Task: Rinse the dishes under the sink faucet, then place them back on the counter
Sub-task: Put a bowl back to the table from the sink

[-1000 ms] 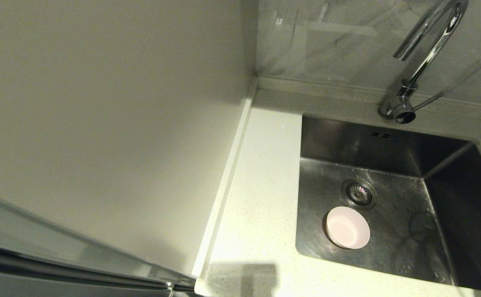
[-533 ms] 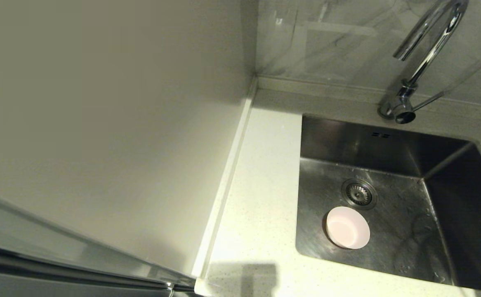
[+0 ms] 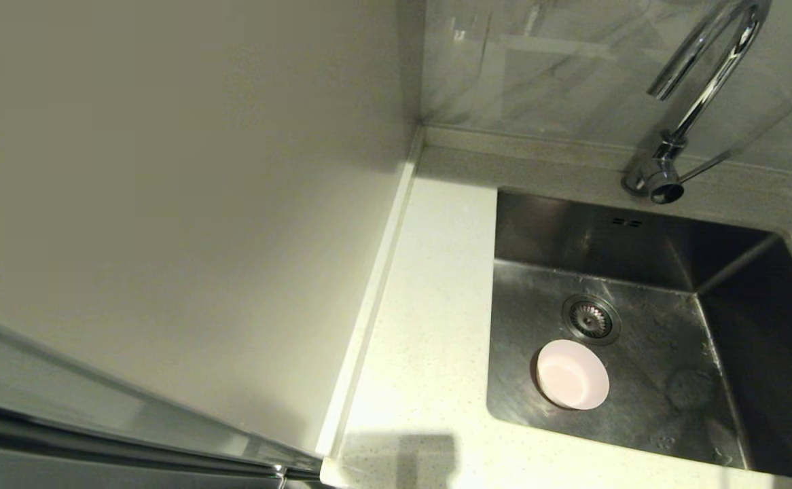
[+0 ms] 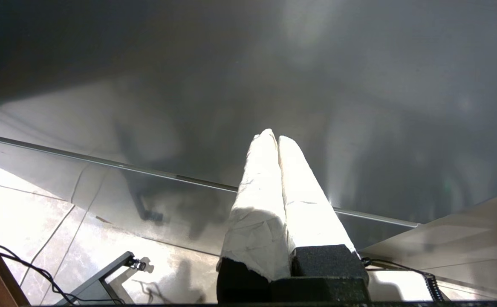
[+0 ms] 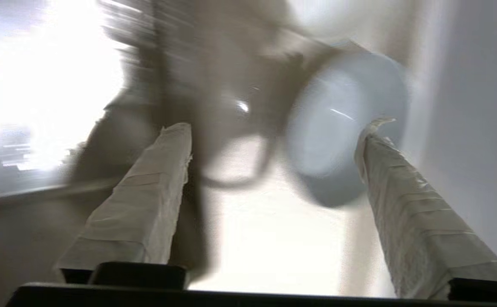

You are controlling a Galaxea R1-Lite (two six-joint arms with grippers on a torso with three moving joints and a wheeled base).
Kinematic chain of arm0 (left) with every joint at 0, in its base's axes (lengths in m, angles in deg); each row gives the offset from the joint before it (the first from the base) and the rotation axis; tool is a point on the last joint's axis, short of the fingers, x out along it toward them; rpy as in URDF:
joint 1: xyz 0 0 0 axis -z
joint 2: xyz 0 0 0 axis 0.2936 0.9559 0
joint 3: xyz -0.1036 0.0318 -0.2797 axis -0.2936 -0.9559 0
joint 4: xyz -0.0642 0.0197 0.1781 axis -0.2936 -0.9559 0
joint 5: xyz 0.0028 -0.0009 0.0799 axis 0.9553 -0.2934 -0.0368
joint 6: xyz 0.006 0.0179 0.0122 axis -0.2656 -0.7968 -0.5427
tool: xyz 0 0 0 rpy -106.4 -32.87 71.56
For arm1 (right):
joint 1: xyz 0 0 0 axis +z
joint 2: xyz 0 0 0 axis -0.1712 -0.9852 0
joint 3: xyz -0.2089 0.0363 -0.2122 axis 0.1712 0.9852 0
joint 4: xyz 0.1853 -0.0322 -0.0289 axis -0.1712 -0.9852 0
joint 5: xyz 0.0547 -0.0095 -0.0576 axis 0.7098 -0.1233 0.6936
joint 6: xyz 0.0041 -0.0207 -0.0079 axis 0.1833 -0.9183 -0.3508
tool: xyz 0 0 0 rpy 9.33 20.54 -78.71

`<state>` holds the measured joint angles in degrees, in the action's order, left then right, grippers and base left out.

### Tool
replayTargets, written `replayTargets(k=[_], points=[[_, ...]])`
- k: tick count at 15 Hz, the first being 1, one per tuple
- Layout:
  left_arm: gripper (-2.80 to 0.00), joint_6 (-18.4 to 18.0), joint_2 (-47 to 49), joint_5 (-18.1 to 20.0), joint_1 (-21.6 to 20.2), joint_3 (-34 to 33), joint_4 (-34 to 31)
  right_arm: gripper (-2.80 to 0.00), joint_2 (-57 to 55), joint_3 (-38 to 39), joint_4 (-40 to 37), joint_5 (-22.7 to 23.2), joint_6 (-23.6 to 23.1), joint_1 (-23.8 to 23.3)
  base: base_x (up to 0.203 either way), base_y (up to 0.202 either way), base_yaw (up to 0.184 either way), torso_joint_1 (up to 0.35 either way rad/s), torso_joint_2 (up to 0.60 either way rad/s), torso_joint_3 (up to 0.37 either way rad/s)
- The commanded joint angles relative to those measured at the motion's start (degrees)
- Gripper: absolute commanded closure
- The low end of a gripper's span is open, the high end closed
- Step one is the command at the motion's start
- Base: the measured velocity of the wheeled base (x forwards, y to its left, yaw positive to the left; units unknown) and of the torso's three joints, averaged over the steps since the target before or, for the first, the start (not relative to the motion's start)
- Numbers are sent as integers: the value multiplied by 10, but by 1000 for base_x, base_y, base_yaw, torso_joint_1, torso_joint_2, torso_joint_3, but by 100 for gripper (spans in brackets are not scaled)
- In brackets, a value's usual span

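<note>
A pale pink dish (image 3: 572,384) lies on the floor of the steel sink (image 3: 647,224), just in front of the drain (image 3: 591,318). The chrome faucet (image 3: 703,80) arches over the sink's back edge. Neither gripper shows in the head view. In the blurred right wrist view, my right gripper (image 5: 276,128) is open with nothing between its fingers, over a bright stretch of counter (image 5: 265,238). A pale blue-grey dish (image 5: 338,123) lies just beyond its fingertips. My left gripper (image 4: 273,137) is shut and empty, parked low before a dark panel. The grey-white dish is out of the head view.
The off-white counter (image 3: 430,326) runs left of the sink, bounded by a cream wall panel (image 3: 185,204) on its left. A marbled backsplash (image 3: 559,68) stands behind the faucet. Floor tiles and cables (image 4: 27,264) show below the left gripper.
The pink dish, faucet and sink have not moved in the head view. Only a faint dark reflection on the sink floor has shifted slightly.
</note>
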<state>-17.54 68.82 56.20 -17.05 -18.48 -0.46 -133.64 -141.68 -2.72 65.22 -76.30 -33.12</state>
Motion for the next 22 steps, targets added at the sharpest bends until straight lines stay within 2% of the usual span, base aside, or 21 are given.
replayTargets(k=[1, 5, 6, 8, 10, 15, 18, 22], points=[[0, 0, -2, 0, 0, 0, 0, -280, 54, 40, 24, 59, -3, 48, 0, 0, 0, 0, 0, 0], [0, 0, -2, 0, 0, 0, 0, -280, 34, 70, 114, 60, -13, 191, 0, 0, 0, 0, 0, 0], [0, 0, -2, 0, 0, 0, 0, -280, 17, 71, 121, 47, -38, 217, 0, 0, 0, 0, 0, 0], [0, 0, -2, 0, 1, 0, 0, -280, -32, 70, 134, 31, -93, 248, 0, 0, 0, 0, 0, 0], [0, 0, -2, -1, 0, 0, 0, -280, -88, 79, 174, 21, -114, 278, 0, 0, 0, 0, 0, 0], [0, 0, -2, 0, 0, 0, 0, -280, -198, 125, 300, 17, -124, 303, 0, 0, 0, 0, 0, 0], [0, 0, -2, 0, 0, 0, 0, -280, -212, 170, 378, 17, -127, 307, 0, 0, 0, 0, 0, 0], [0, 0, -2, 0, 0, 0, 0, -280, -217, 197, 434, 5, -134, 333, 0, 0, 0, 0, 0, 0]])
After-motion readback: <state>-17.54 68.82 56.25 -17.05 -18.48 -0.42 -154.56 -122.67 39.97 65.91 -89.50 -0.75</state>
